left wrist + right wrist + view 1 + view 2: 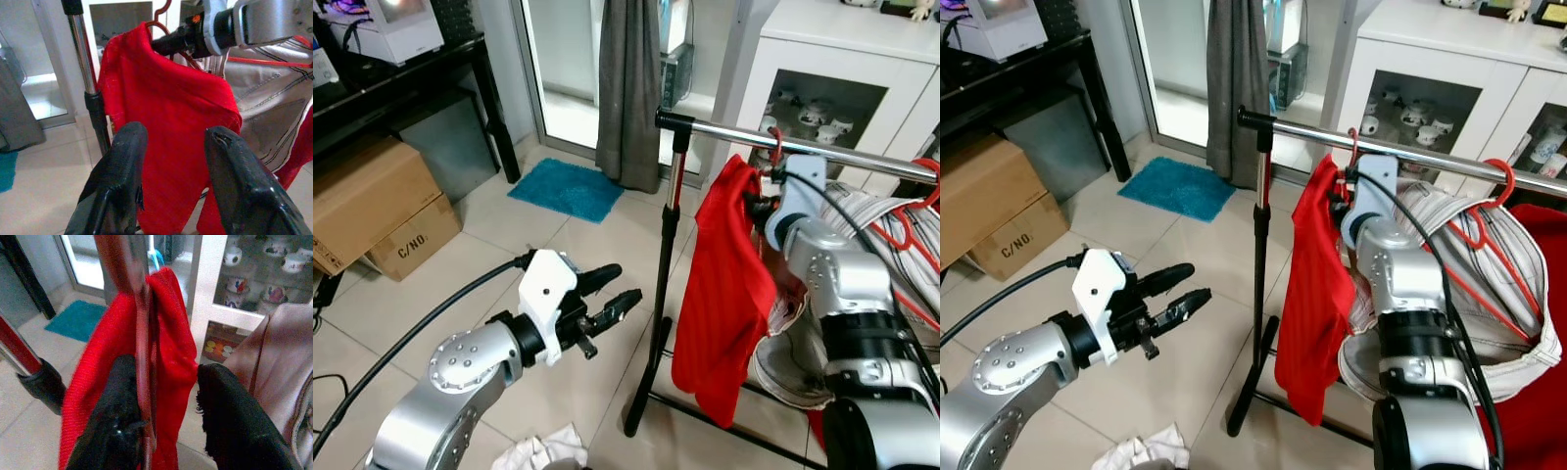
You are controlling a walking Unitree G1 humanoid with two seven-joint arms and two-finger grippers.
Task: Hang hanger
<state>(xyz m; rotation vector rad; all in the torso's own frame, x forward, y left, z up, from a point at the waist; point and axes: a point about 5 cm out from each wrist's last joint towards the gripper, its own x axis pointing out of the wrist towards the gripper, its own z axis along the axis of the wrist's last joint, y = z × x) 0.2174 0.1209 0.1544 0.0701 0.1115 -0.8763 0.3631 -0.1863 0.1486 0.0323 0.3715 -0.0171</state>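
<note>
One hanger (143, 333) with a red shirt (729, 284) runs upright between the right gripper's (168, 431) parted jaws, hook at the rail (803, 142); left gripper (612, 299) gapes empty, well off.

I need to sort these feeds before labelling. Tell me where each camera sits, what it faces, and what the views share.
Left eye: head, looking down at clothes rail; both arms, left gripper open.
Right eye: same scene, shifted; red shirt on the rail.
Left wrist: along its fingers toward the shirt.
Right wrist: along its fingers at the red hanger between them, right gripper up by the rail.
Shared: all four show the red shirt.
</note>
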